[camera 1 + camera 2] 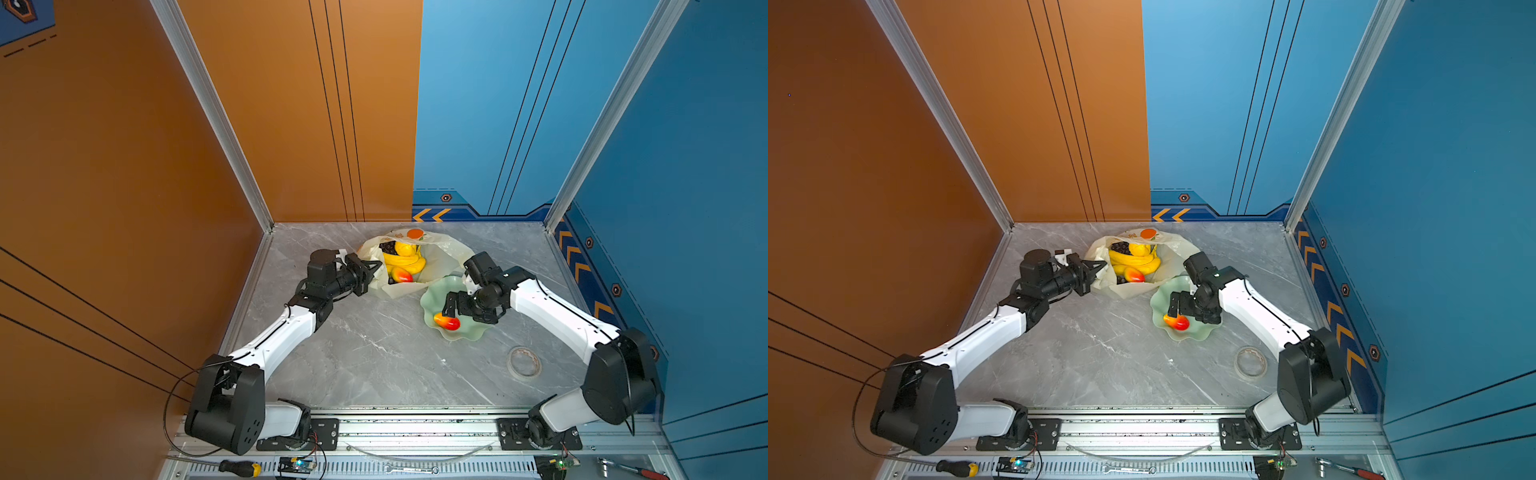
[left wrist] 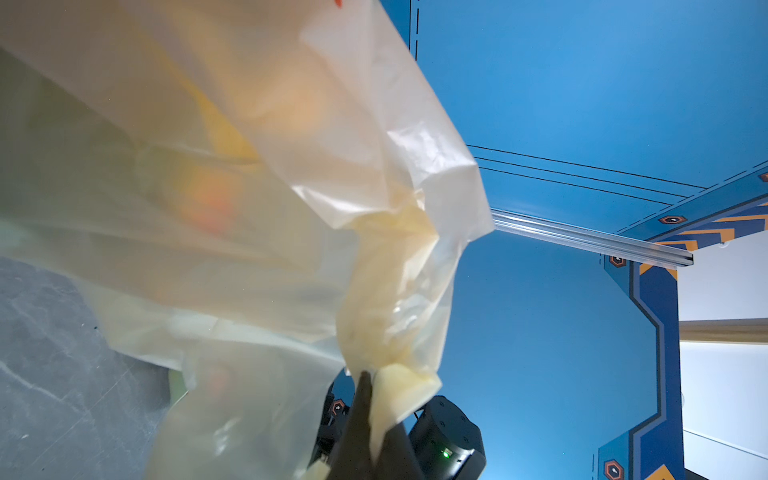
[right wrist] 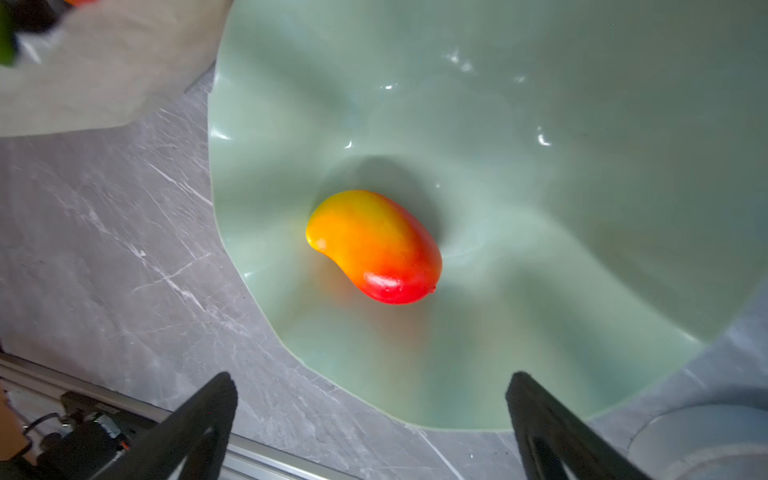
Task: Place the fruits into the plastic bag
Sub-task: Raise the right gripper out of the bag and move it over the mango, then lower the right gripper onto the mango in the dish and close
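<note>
The plastic bag lies open at the back of the table, cream-white with an orange print. Inside it show a yellow banana bunch, dark grapes and a red-yellow mango. My left gripper is shut on the bag's left rim and holds it up. Another mango rests on the pale green dish. My right gripper hangs open just above that mango, holding nothing.
A roll of tape lies on the grey marble table right of the dish. The dish touches the bag's near right edge. A screwdriver and other tools lie on the front rail. Walls enclose the left, back and right.
</note>
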`<state>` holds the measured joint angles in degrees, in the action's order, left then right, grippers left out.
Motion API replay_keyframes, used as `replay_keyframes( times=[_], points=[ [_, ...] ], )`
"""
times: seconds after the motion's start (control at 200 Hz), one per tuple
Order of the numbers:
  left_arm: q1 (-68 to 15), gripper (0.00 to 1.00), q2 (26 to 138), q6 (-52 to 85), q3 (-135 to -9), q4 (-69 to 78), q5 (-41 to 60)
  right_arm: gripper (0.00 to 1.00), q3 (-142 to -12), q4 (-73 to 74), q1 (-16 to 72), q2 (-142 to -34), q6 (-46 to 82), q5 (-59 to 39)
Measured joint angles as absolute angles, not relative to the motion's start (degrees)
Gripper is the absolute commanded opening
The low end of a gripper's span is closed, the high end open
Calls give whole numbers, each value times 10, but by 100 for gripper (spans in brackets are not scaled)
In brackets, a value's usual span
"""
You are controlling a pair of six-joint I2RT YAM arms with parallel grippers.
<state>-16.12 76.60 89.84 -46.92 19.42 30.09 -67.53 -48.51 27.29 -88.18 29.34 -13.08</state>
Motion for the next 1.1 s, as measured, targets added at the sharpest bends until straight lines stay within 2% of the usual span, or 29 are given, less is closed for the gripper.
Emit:
replay_keyframes(
  times=[0.611,1.096],
  points=[
    [-142,0,761,898,-469,194,312,99,-769,-529,317,-1006,91,-31],
    [-136,0,761,898,-469,194,323,96,-802,-545,329,-1062,73,7]
  ],
)
